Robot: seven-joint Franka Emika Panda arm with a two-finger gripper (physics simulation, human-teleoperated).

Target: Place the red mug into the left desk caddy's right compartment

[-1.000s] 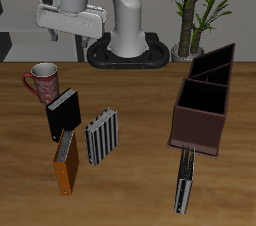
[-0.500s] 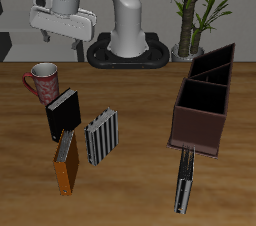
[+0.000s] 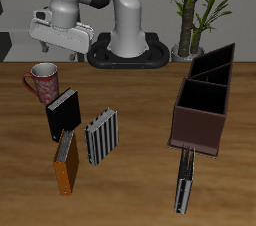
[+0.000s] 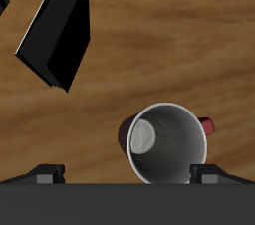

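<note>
The red mug (image 3: 42, 82) stands upright on the wooden table, near its back edge, handle turned to the left in the exterior view. In the wrist view the red mug (image 4: 166, 144) shows its white inside from above. My gripper (image 3: 63, 52) hangs open and empty above the table, just behind and above the mug; its fingertips (image 4: 48, 172) are still clear of the mug's rim. The left desk caddy (image 3: 198, 120), a dark reddish-brown open box, stands far across the table. Its right compartment (image 3: 204, 97) is dark and holds nothing.
A further part of the brown caddy stands just behind its open box. A black book (image 3: 63, 114) stands close to the mug, also seen in the wrist view (image 4: 60, 30). An orange book (image 3: 66, 160), a striped grey book (image 3: 102, 136) and a thin dark book (image 3: 184, 180) lie nearer the front edge.
My gripper has swung sideways towards the mug and come a little lower. The mug, the books and the caddy have not moved.
</note>
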